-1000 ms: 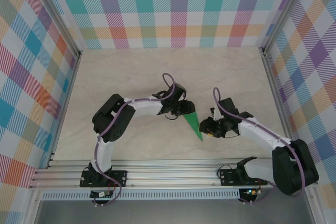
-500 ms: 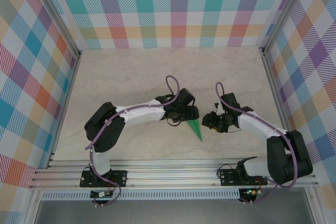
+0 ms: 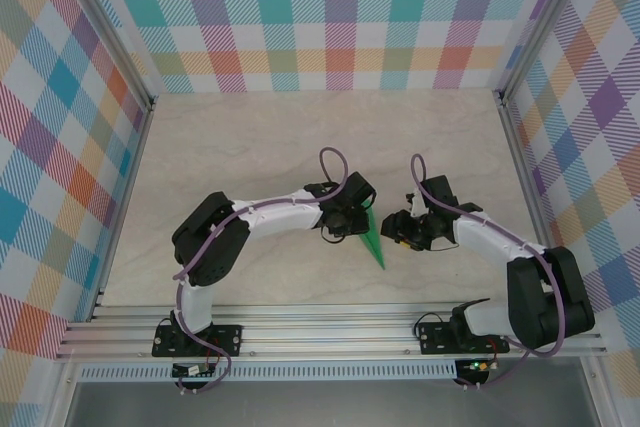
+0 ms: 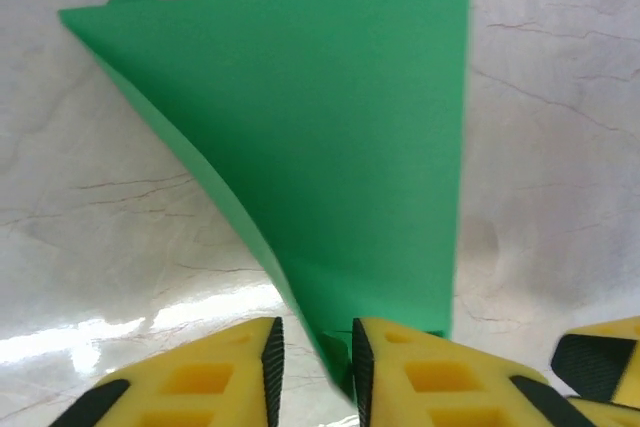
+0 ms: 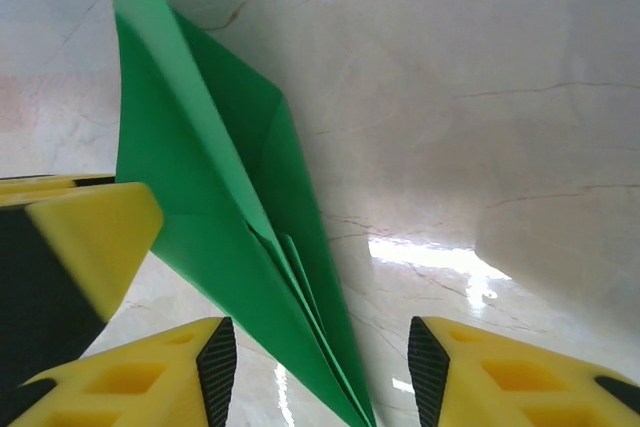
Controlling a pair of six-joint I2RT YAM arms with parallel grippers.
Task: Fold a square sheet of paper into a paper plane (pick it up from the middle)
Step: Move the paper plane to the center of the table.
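The paper plane (image 3: 373,243) is a slim green dart on the table between the two arms, its tip toward the near edge. My left gripper (image 3: 360,224) sits over its wide end. In the left wrist view the paper plane (image 4: 340,127) spreads out ahead, and its folded edge stands between the jaws of the left gripper (image 4: 315,357). That edge lies against the right pad, with a gap to the left pad. My right gripper (image 3: 398,234) is open, and its jaws (image 5: 320,357) straddle the layered folds of the paper plane (image 5: 200,167) without touching them.
Bare marble table top (image 3: 250,137) stretches behind and to the left. Checked walls (image 3: 330,17) close off three sides. An aluminium rail (image 3: 330,332) runs along the near edge. A finger of the left gripper (image 5: 70,247) shows at the left of the right wrist view.
The left gripper reached further toward the near edge over the paper's wide end, and its jaws narrowed around the fold. The right gripper shifted slightly away from the near edge and opened a little wider.
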